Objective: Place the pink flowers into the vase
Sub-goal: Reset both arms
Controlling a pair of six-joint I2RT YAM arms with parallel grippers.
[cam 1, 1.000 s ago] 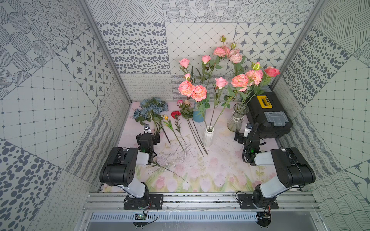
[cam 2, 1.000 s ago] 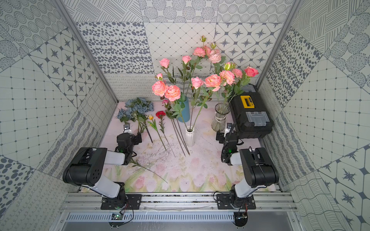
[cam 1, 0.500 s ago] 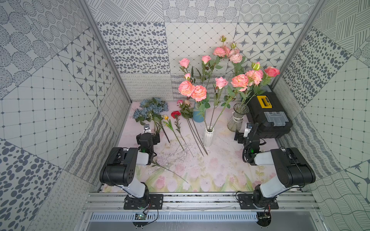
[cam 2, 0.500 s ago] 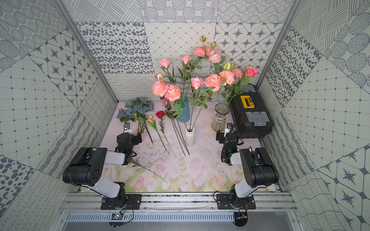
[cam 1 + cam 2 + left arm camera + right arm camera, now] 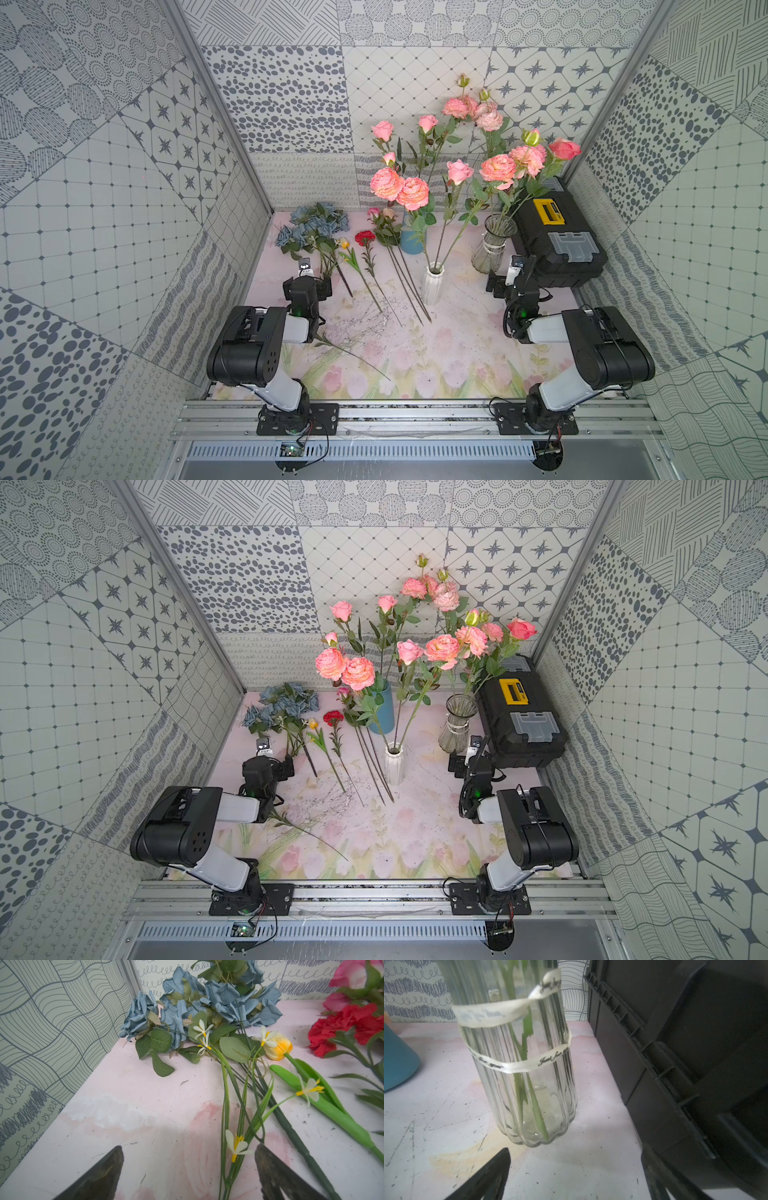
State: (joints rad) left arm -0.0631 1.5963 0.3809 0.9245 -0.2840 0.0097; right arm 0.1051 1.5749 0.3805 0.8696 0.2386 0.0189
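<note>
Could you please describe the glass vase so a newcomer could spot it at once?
Find the black toolbox on the robot's right side. Directly beside it stands the glass vase, holding pink flowers. Unlike the white vase and blue vase, it is clear, ribbed and ribbon-tied.

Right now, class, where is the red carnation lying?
In both top views the red carnation lies flat on the mat, on the left arm's side, between the yellow tulip and the blue vase.

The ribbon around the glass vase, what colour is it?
Cream-white ribbon with black script lettering, clearest in the right wrist view.
</note>
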